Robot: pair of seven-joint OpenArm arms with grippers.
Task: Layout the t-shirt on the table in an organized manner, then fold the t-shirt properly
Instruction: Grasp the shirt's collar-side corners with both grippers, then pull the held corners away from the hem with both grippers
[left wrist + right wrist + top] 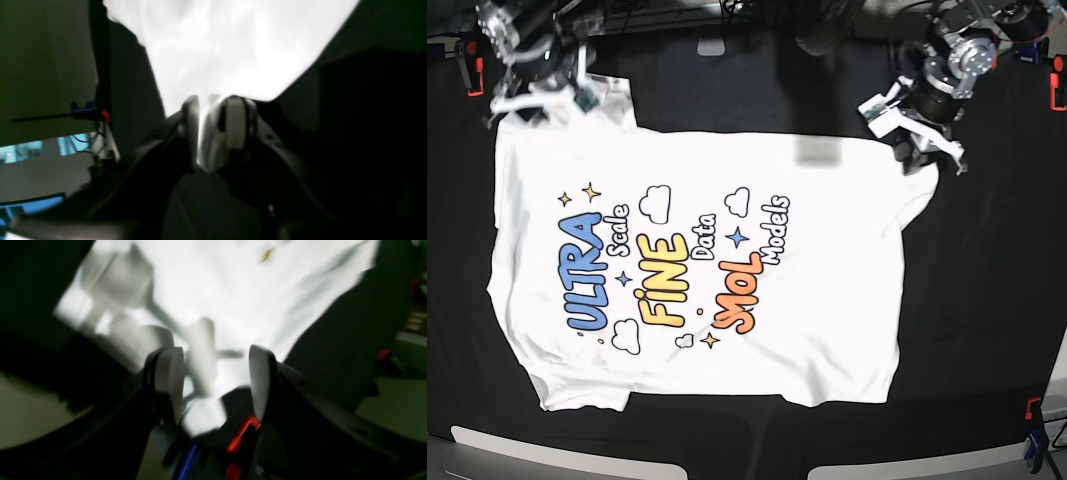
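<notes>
The white t-shirt (827, 300) lies spread on the black table (987, 300), its colourful print facing up. At the shirt's far right corner, my left gripper (924, 150) holds the cloth up off the table. In the left wrist view its fingers (191, 126) stand close together with a strip of the white t-shirt (233, 43) pinched between them. My right gripper (537, 95) is at the shirt's far left corner. The right wrist view shows its jaws (216, 350) wide apart over the t-shirt (233, 290), with a raised fold of cloth between them.
Orange clips (472, 75) (1057, 95) sit on the table's far edges and another pair (1030, 430) at the near right. A blue and orange clip (90, 113) shows at the table edge in the left wrist view. Black cloth surrounds the shirt.
</notes>
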